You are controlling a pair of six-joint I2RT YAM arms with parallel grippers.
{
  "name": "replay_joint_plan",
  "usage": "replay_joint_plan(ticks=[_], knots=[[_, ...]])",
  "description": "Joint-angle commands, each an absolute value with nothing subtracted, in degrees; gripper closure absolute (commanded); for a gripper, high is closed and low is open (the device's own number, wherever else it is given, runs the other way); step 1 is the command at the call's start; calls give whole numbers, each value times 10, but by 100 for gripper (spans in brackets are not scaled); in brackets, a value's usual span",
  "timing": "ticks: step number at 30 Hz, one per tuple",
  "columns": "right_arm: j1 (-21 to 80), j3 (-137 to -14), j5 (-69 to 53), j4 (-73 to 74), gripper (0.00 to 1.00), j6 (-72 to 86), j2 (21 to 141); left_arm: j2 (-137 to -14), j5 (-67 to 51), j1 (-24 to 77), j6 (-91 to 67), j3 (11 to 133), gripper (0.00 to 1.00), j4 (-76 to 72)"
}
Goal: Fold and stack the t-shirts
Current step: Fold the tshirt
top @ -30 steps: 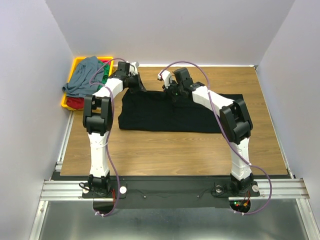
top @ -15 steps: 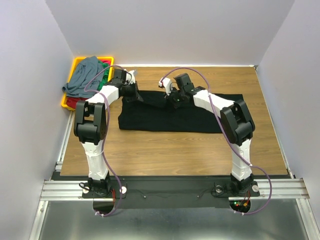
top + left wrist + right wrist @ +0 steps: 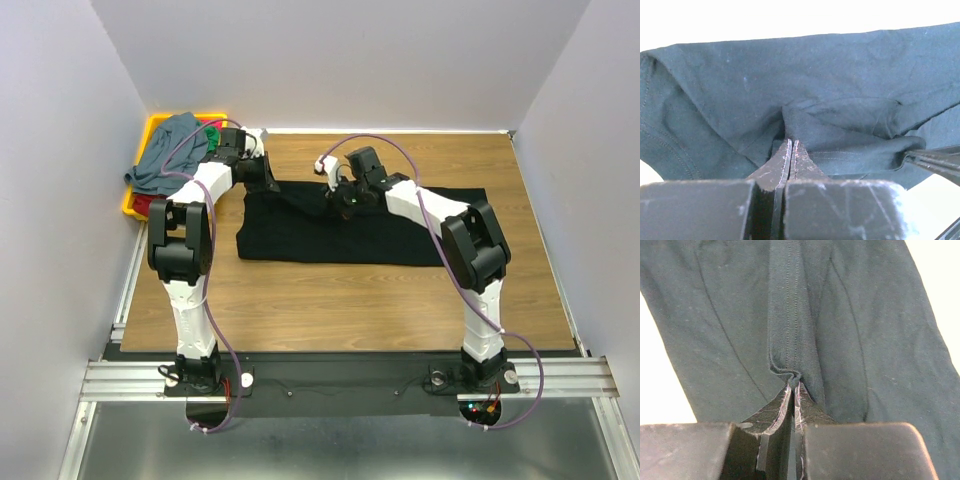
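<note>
The large black t-shirt (image 3: 400,235) lies spread across the wooden table. My left gripper (image 3: 270,180) is at its far left corner, shut on a bunched fold of the black cloth (image 3: 740,85); the left wrist view shows the left gripper (image 3: 791,142) with its jaws pressed together. My right gripper (image 3: 340,203) is over the shirt's far edge near the middle. There the right gripper (image 3: 795,385) pinches the ribbed collar band (image 3: 785,315). A grey-blue t-shirt (image 3: 165,160), a green one (image 3: 212,133) and a red one (image 3: 150,205) are heaped at the far left.
The heap sits in a yellow tray (image 3: 155,125) at the table's far left corner, with the grey-blue shirt hanging over its rim. White walls close in on the table at the left, back and right. Bare wood (image 3: 350,300) lies between the black shirt and the arm bases.
My left gripper has shifted slightly toward the tray, carrying the shirt corner, and its elbow swung left. My right gripper shifted slightly nearer and left.
</note>
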State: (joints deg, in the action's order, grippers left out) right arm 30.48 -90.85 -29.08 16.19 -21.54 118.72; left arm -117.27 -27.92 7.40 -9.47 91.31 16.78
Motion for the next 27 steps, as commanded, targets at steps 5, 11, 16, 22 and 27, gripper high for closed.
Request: replay_joint_plan(ticks=[5,11,16,22,27], knots=[[324,-887,-314,166,90,-200,1165,-1167,-254,69,-58,933,100,199],[343,-869,-313,169,85,-203,1164,-1170,-243,62,-44,919,100,217],[345,-870,-325,177,66,-197,1164,-1167,-229,61,-38,911,97,232],[343,-877,-331,199,46,-177,1131,-1144,-210,59,-19,923,70,254],[294,-872,-341,215,46,-145,1086,-1094,-175,59,-7,921,58,249]])
